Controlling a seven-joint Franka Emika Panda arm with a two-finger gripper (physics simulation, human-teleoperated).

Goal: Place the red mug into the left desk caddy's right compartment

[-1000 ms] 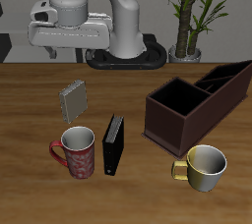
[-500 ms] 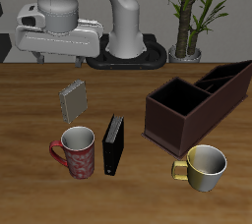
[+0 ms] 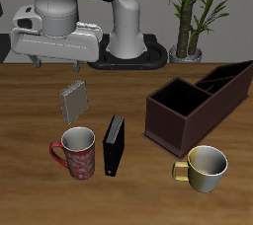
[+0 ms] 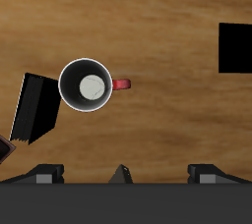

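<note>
Your red mug stands upright on the desk near its front edge, pale speckles on the red wall, loop handle out to the side, grey-white inside with nothing in it. A black book stands just beside it. The left desk caddy sits well apart, dark brown and open-topped; its right compartment looks empty. A yellow mug stands before the caddy. Your tool hangs high behind the red mug, fingers spread wide, holding nothing.
</note>
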